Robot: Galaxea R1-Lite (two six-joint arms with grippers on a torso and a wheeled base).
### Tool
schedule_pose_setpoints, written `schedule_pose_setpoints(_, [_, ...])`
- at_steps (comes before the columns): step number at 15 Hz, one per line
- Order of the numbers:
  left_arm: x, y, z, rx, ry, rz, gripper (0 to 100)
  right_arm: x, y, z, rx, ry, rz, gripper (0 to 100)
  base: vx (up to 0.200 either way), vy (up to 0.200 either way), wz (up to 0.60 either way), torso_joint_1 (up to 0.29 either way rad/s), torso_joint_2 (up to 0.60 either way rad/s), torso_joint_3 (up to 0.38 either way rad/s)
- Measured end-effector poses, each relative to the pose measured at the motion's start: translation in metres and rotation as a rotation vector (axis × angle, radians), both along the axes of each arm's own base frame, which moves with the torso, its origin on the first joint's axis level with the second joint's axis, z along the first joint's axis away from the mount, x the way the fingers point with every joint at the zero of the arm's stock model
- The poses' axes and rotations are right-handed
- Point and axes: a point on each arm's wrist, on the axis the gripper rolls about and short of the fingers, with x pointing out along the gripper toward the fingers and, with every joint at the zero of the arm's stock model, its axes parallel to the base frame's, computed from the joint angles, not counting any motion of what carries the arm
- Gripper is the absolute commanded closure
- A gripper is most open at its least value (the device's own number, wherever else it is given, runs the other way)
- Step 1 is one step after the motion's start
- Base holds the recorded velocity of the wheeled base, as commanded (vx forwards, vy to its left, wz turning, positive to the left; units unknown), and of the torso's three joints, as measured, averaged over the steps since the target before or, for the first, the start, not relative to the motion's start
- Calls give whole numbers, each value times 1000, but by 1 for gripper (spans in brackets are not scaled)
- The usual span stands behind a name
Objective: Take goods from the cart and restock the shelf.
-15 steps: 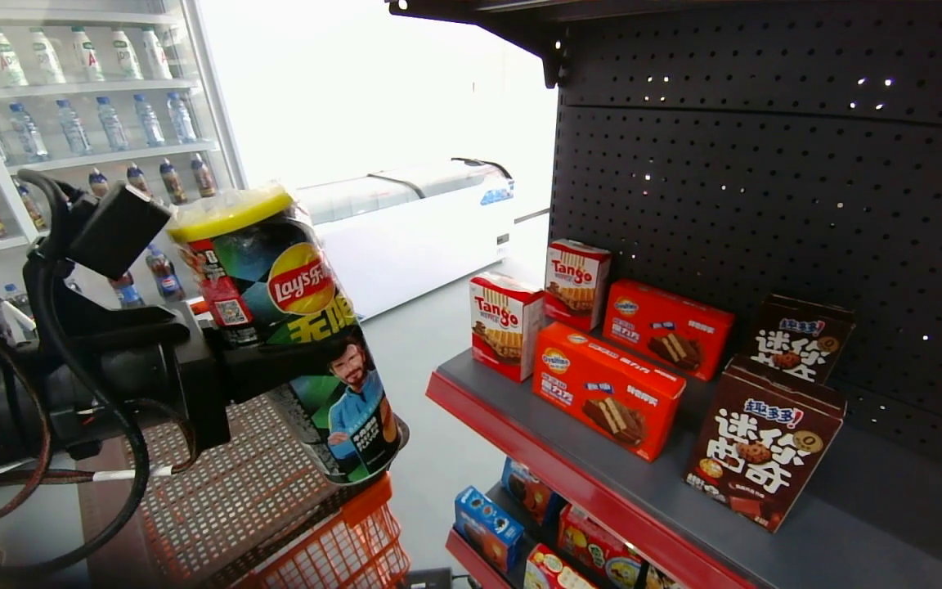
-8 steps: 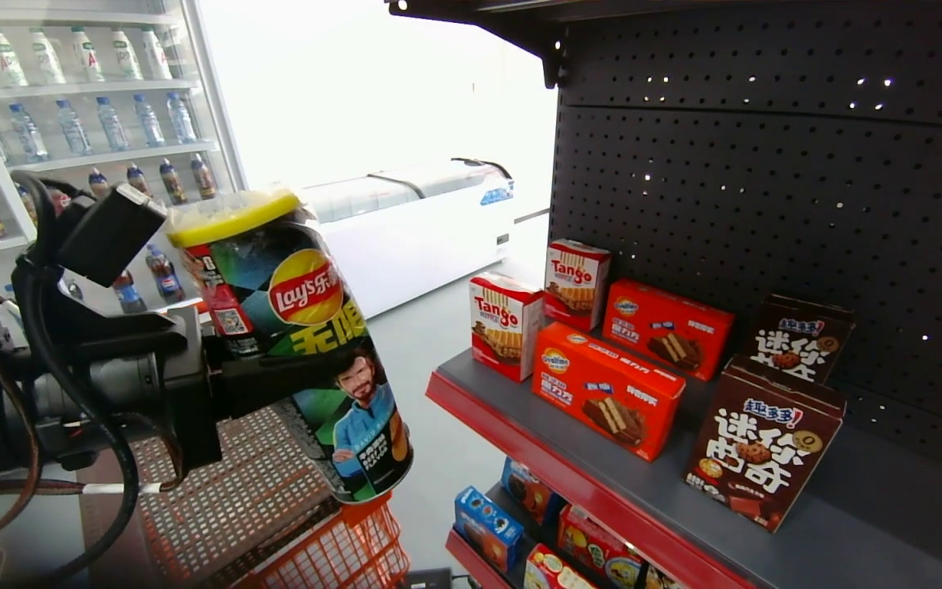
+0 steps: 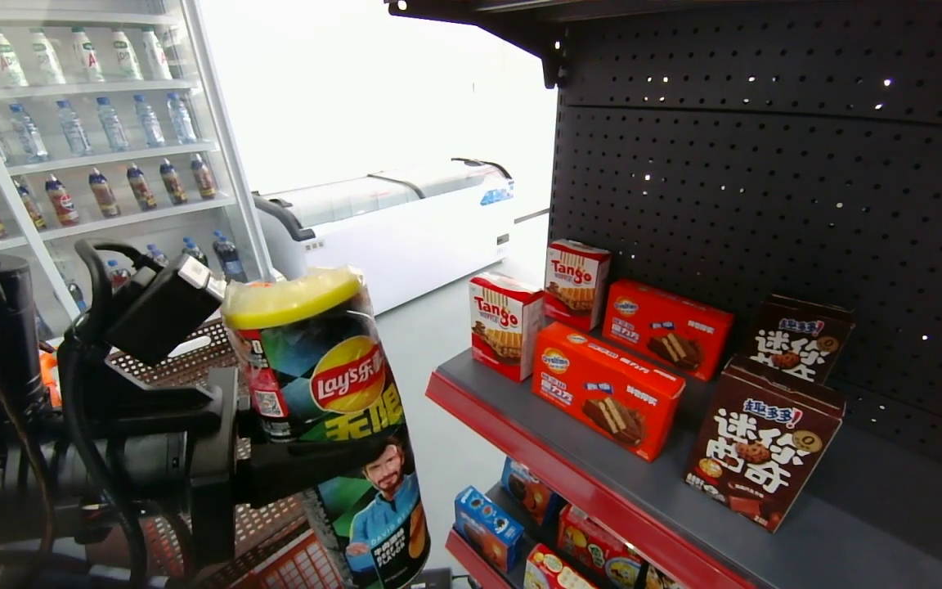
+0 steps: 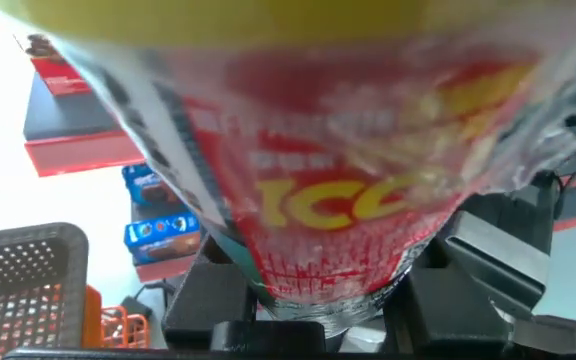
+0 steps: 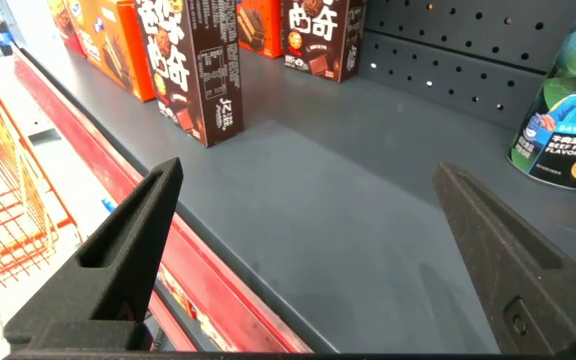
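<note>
The left end effector [image 3: 295,462] pinches the can [image 3: 332,401] around its middle, left of the shelf [image 3: 863,532] and by the cart [image 3: 185,364]. In the last second the can has sunk lower and drifted right, closer to the shelf's red edge, so the carry is under way but the can is not yet placed. The right end effector [image 5: 308,170] hangs spread over bare shelf, past the cookie box [image 5: 183,70] and near a second can [image 5: 566,100] standing on the shelf.

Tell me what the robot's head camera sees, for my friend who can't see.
The left gripper holds a tall, yellow-lidded chips can in the air beside a dark shelf. Red, orange and brown snack boxes stand on the shelf.
</note>
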Motion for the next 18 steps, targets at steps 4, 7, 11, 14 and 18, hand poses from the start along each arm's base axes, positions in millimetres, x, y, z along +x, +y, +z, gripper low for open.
schedule_pose_setpoints(4, [-12, 0, -10, 10, 26, -38, 100, 0, 0, 0, 0, 0, 0, 0, 0, 0, 0, 0, 0, 0])
schedule_pose_setpoints(7, [-18, 1, -12, 10, 28, -51, 100, 0, 0, 0, 0, 0, 1, 0, 0, 0, 0, 0, 0, 0])
schedule_pose_setpoints(11, [-21, 0, -12, 8, 24, -64, 100, 0, 0, 0, 0, 0, 0, 0, 0, 0, 0, 0, 0, 0])
schedule_pose_setpoints(14, [-21, 0, -11, 7, 21, -64, 100, 0, 0, 0, 0, 0, 0, 0, 0, 0, -200, 2, 1, 1])
schedule_pose_setpoints(18, [-21, 0, -11, 5, 18, -64, 100, 0, 0, 0, 0, 0, 0, 0, 0, 0, -600, 2, 2, 1])
